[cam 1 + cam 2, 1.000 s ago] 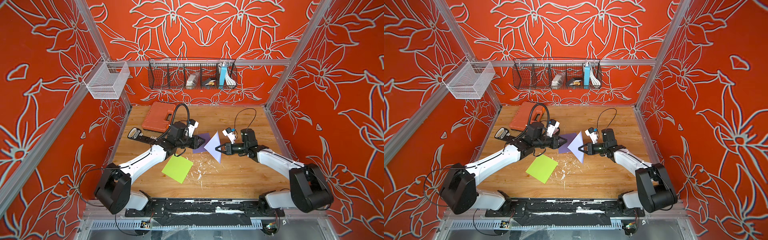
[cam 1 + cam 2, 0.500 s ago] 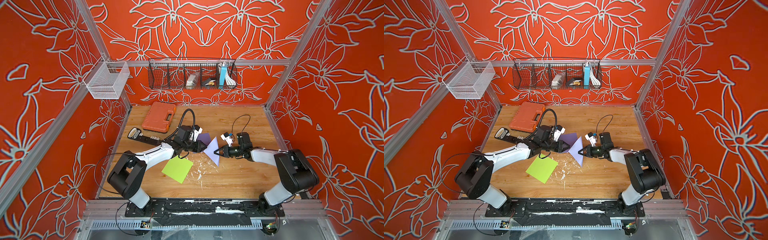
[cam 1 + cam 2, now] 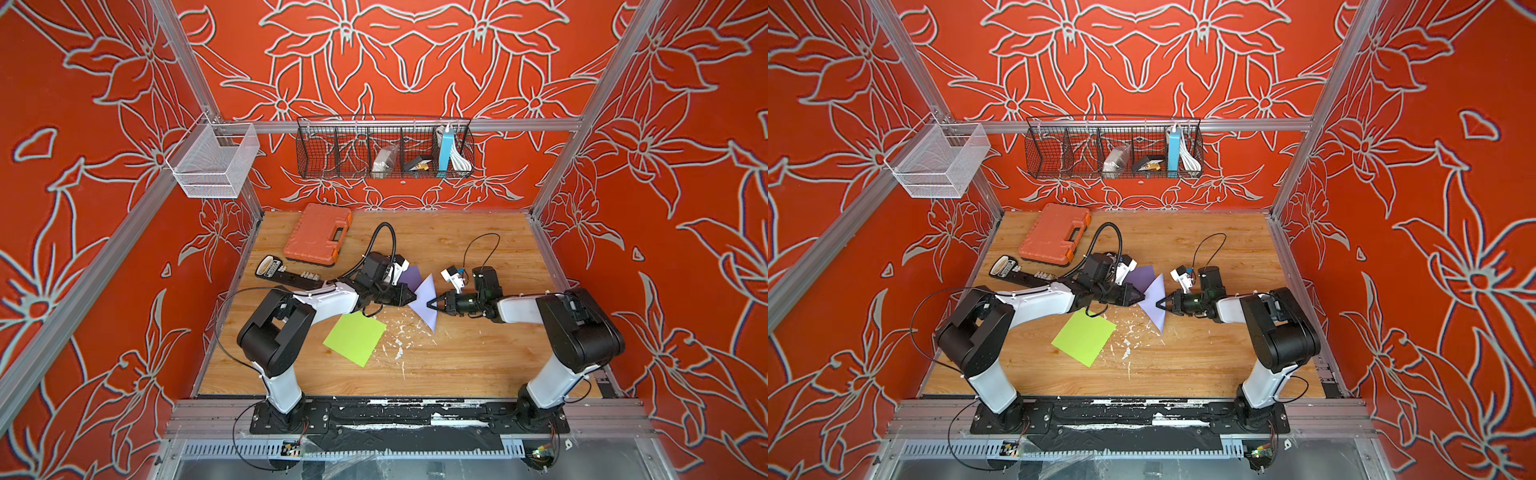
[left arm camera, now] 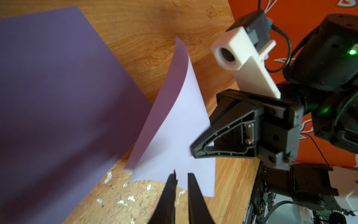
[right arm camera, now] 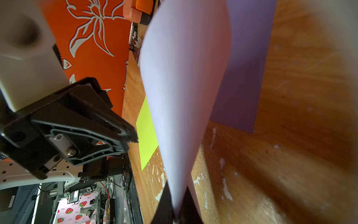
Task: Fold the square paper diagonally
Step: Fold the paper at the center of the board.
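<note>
Rundown, left to right. Off at the left, an orange case (image 3: 318, 232) and a green sheet (image 3: 355, 338) are left flat on the counter (image 3: 478, 365). Both are clear of the fold, so they probably aren't needed for it.

The left claw (image 3: 412, 297) is held low, right up against the paper (image 3: 411, 276). In the left wrist view its fingers (image 4: 168, 194) are seen almost together, with a thin gap between them and nothing visibly pinched. It's probably parked there to pin the sheet down or take over the raised edge.

The paper is found mid-counter, between the two claws. The darker purple piece is a separate sheet laid flat, while the pale lilac paper at the right is curled up as a flap (image 4: 174, 135), presumably so one corner can be carried across to the opposite one.

The right claw (image 3: 431, 305) is clamped on the flap's edge. The paper is seen pinched at its tips in the right wrist view, which is why the flap is held upright.

No crease looks pressed yet, so the fold is judged roughly half done. The corners would need to be lined up before anything gets flattened, or the diagonal could end up skewed.
</note>
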You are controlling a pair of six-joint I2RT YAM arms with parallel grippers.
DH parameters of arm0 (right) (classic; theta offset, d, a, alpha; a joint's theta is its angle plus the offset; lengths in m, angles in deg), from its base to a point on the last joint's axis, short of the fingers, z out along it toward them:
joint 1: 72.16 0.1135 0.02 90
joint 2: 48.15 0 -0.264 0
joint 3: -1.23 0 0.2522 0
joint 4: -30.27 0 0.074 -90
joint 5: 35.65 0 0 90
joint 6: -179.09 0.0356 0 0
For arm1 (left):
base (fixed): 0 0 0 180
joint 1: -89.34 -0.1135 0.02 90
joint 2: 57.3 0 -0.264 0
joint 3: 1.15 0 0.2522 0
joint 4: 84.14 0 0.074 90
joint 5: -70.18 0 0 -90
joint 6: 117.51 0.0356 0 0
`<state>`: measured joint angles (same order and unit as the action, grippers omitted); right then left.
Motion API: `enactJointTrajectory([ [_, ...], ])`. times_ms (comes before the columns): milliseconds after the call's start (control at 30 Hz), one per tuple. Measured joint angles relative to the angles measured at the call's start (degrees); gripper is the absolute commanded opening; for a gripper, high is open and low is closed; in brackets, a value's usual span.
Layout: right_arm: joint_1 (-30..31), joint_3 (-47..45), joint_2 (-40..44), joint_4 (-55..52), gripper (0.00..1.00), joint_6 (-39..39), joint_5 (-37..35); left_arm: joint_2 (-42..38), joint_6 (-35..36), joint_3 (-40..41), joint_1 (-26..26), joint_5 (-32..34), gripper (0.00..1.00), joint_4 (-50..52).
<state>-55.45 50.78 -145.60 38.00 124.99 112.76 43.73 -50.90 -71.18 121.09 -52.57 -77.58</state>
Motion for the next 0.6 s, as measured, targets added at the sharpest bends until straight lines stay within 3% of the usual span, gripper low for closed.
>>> enactJointTrajectory([
  [600, -0.33, -1.88, -2.69, 3.13, 0.06, 2.45, 0.11, 6.45, 0.31, -1.44, 0.61, -1.46, 0.00, -0.98],
])
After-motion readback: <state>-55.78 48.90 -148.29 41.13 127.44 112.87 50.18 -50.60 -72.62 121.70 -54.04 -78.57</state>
